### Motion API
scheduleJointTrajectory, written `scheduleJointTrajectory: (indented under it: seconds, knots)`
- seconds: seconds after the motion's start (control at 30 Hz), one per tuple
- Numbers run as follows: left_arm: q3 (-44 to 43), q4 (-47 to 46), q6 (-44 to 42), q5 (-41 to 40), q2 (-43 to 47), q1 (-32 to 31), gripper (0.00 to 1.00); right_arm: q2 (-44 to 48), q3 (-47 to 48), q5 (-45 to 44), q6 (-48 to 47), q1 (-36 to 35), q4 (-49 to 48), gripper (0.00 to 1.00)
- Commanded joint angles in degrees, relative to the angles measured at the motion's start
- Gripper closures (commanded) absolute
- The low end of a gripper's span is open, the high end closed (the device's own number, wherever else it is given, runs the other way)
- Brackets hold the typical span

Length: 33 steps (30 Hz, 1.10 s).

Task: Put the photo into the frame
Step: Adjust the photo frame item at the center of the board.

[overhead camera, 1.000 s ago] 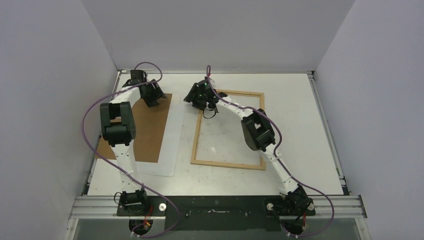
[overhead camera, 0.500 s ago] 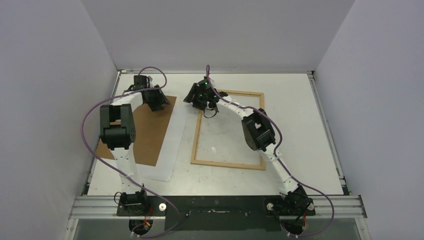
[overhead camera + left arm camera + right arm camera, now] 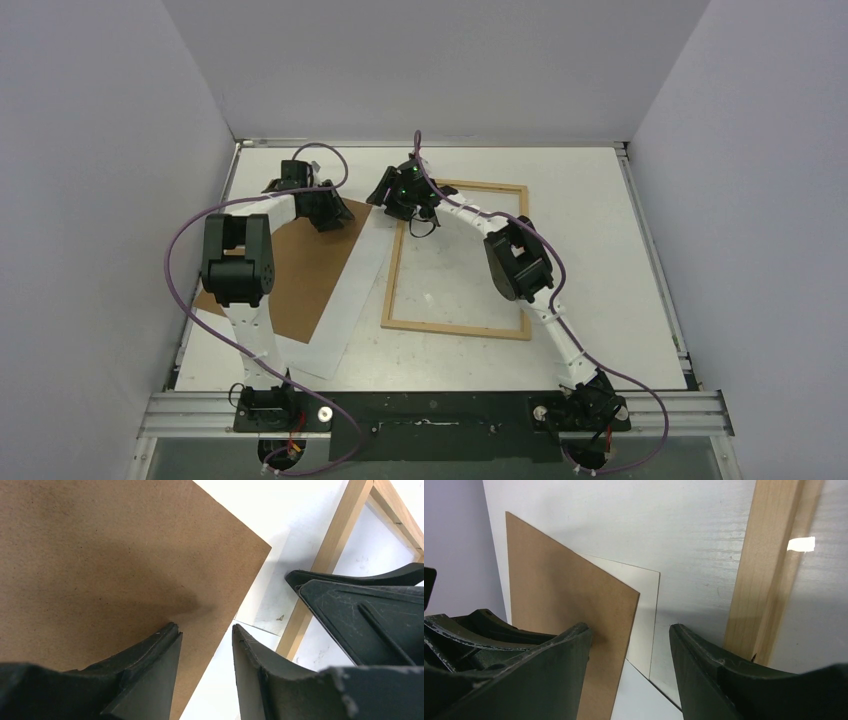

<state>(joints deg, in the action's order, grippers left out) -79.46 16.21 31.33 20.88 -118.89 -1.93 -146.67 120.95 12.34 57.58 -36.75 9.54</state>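
Observation:
The photo (image 3: 345, 300) lies plain white side up on the table, mostly covered by the brown backing panel (image 3: 290, 270). Right of it lies the light wood frame (image 3: 393, 270), flat, with table showing inside. My left gripper (image 3: 328, 212) is open at the panel's far right corner. In the left wrist view one finger (image 3: 165, 645) rests on the panel (image 3: 100, 555) and the other hangs beyond its edge. My right gripper (image 3: 400, 198) is open between panel corner and frame. Its wrist view shows the panel (image 3: 559, 590), the photo's corner (image 3: 644, 605) and a frame strip (image 3: 764, 565).
Grey walls close in the table on the left, back and right. The right arm's elbow (image 3: 515, 262) hangs over the frame's right side. The right gripper's fingers (image 3: 360, 610) sit close beside my left gripper, above the frame strip (image 3: 340, 535).
My left gripper has moved right towards the frame and its jaws have narrowed. The panel and the photo under it have swung with it, far corner rightwards. The right arm has barely moved.

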Motion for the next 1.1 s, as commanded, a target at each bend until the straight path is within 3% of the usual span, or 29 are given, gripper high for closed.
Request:
scheduleJointTrajectory:
  seconds: [0.0,0.17,0.43,1.07]
  knots:
    - [4.2,11.74,-0.38,-1.64,-2.29,-0.98,0.58,-1.22,1.07,-3.28,-1.09,-0.07,10.57,0.4]
    - [-1.29,11.79,-0.04,-0.07,-1.15,0.25,0.54,-0.2,-1.57,-5.5,-0.68,-0.06,9.17,0.39]
    - [-12.1,20.23,-1.88,-7.42,-7.36,4.44,0.51,-0.33,-4.05,-6.91,-0.68,-0.14,7.7,0.4]
    - [-0.06,16.72,-1.24,-2.52,-8.2,-0.2,0.63,-3.98,0.37,1.6,2.52,-1.39,6.81,0.41]
